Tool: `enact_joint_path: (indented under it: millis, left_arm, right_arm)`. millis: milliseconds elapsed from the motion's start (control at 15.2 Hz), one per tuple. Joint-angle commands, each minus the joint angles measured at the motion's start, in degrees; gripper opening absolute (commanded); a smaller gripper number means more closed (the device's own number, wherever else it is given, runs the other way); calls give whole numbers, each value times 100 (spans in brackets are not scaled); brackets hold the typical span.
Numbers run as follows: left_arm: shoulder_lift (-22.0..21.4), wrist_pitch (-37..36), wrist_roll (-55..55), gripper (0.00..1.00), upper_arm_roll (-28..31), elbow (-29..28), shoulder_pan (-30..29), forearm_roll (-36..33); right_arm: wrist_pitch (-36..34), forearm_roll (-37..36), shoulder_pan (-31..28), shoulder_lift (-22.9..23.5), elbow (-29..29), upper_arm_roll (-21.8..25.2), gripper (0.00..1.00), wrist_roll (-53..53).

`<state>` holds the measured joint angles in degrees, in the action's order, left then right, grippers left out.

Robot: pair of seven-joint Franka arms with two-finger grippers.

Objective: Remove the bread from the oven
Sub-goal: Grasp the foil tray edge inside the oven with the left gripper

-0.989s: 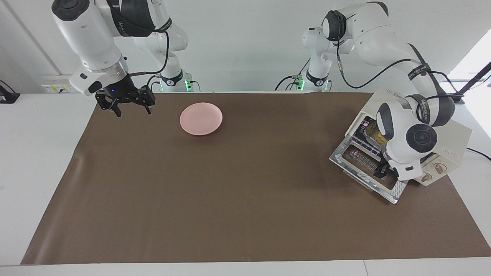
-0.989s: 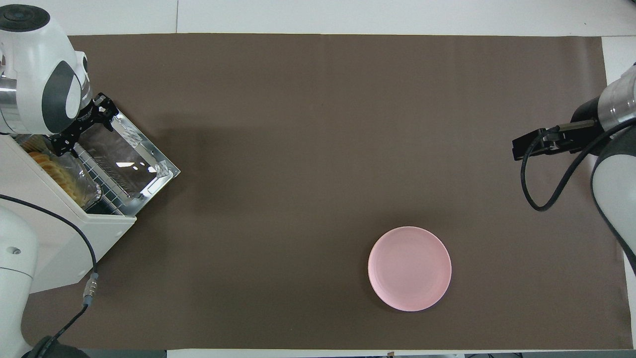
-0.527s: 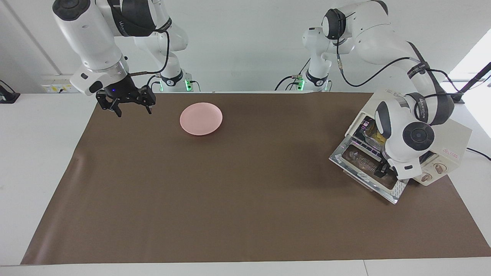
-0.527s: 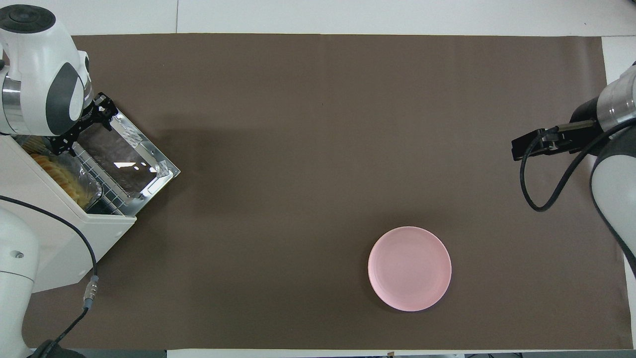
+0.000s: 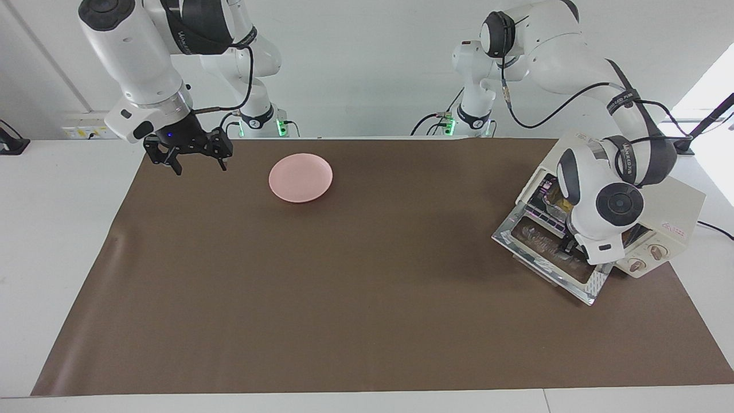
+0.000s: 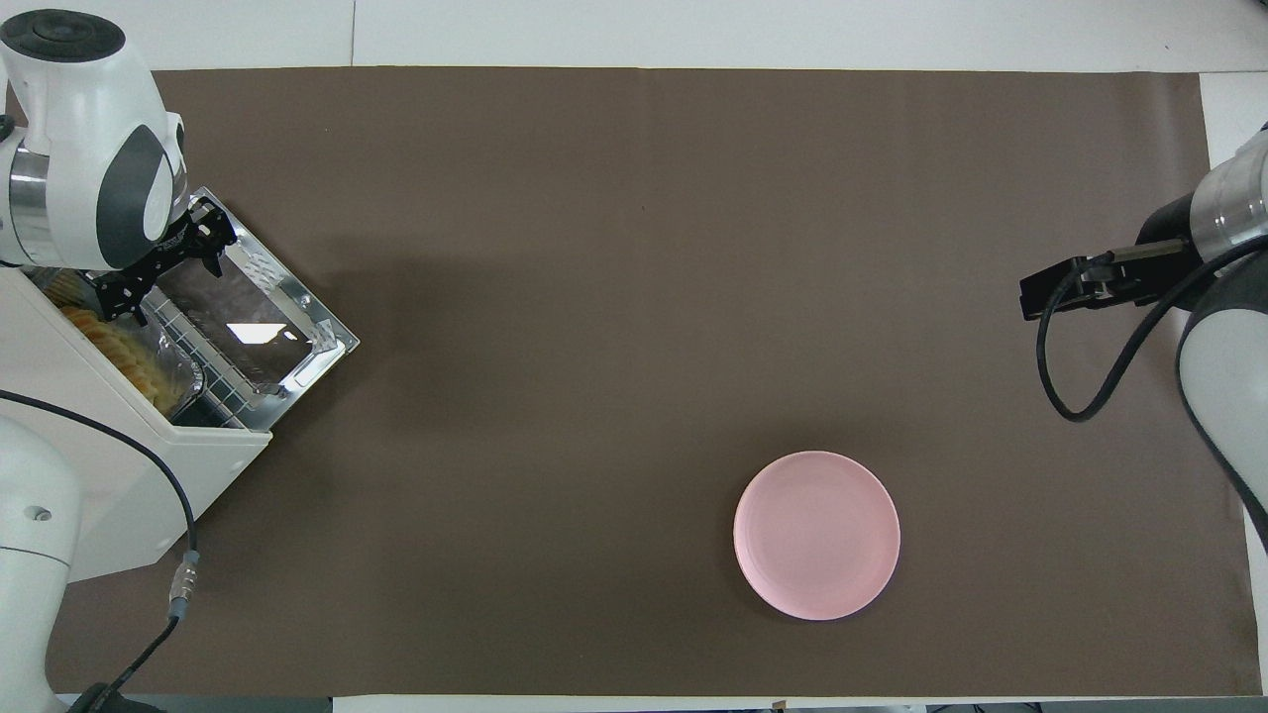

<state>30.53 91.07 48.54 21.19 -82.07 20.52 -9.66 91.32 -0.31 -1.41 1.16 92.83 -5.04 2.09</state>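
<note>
**Left gripper over the dropped oven door, bread inside the oven**

Oven [image 5: 671, 212] sits at the left arm's end of the table [image 5: 344, 287], turned at an angle, door [image 6: 260, 322] folded down flat onto the brown mat. Two knobs [image 5: 645, 258] show on its front panel in the facing view.

Bread [image 6: 124, 352] is inside the oven cavity, on the wire rack [image 6: 213, 381], with crinkled foil [image 6: 183, 376] around it. In the overhead view only part of the golden loaf shows past the oven's top edge. Nothing touches it.

Left gripper [image 6: 158, 262] hangs over the open door, close to the oven mouth, fingers spread wide and holding nothing. In the facing view the wrist housing blocks most of it; only a bit of black finger shows below the wrist, over the door glass. Can't tell from either view whether the fingertips touch the door.

Right gripper [image 5: 195, 163] hangs in the air over the mat edge at the right arm's end of the table, well apart from the oven. Fingers open, empty. That arm is waiting.

Pink plate [image 5: 300, 177] lies on the mat, near the robots, between the right gripper and the table's middle. It's bare and well apart from the oven.
</note>
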Motion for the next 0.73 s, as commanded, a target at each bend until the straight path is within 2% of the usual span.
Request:
enact_joint_path:
  millis: [0, 330, 462, 593, 659]
  left_arm:
    - [-170, 24, -90, 100, 52, -309, 66, -124]
    - [-311, 367, -327, 100, 52, -660, 31, -123]
    - [-433, 595, -328, 100, 52, -966, 57, -132]
    - [-478, 886, -327, 77, 52, -1153, 57, -123]
    - [-513, 921, -327, 61, 52, -1205, 31, -123]
  right_arm:
    - [-79, -49, -97, -81, 33, -59, 100, 151]
    - [-79, -49, -97, -81, 33, -59, 100, 151]
    - [-79, -49, -97, -81, 33, -59, 100, 151]
    - [-79, -49, -97, -90, 33, -59, 100, 151]
    - [-79, -49, -97, -81, 33, -59, 100, 151]
